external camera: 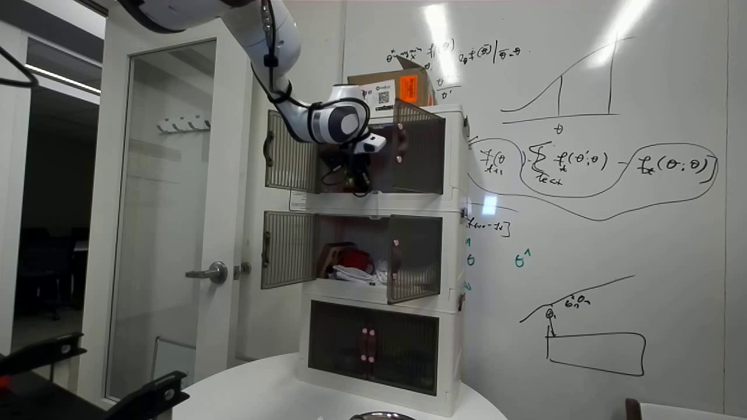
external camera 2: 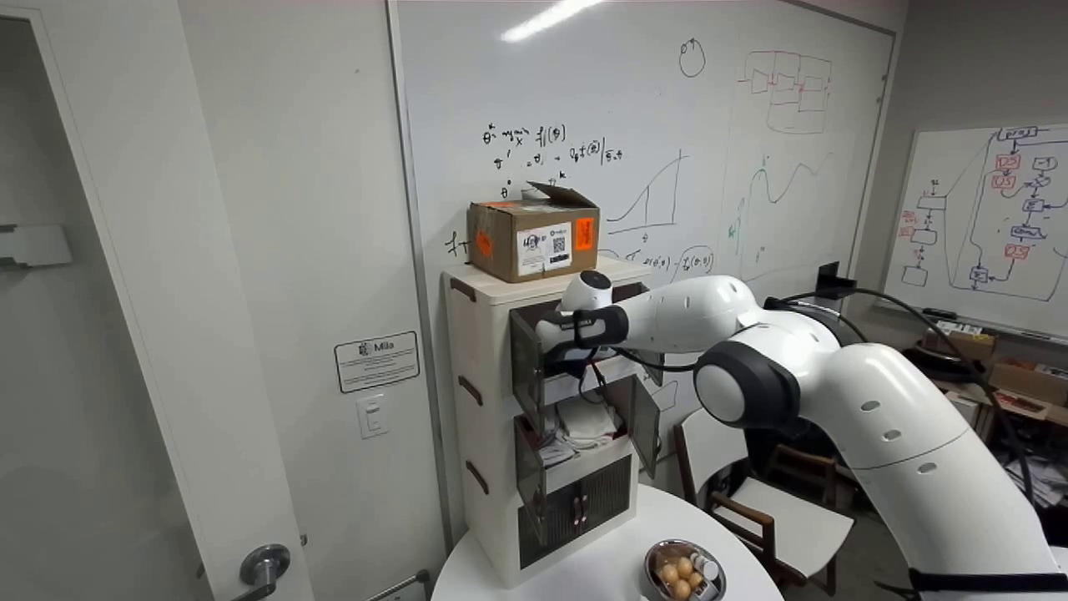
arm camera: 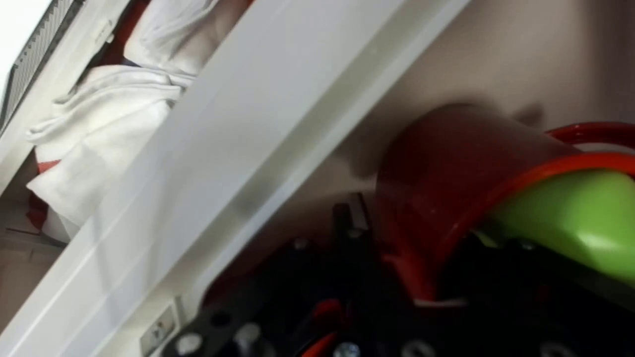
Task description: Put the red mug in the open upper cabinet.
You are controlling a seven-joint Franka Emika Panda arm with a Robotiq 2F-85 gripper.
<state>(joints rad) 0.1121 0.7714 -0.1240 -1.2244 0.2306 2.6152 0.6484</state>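
The red mug is inside the open upper cabinet, just behind its white front lip, which crosses the wrist view diagonally. A smooth bright green thing shows in or behind the mug's opening. My gripper reaches into this cabinet; its dark fingers stand apart with the mug's near side between them. Whether they press on it cannot be told. In an exterior view the gripper is small and dark between the open doors. In an exterior view the cabinet and the arm hide the fingers.
The upper doors swing out on both sides of the wrist. Below, the open middle compartment holds white cloth and red things. A cardboard box stands on top. A metal bowl sits on the round table.
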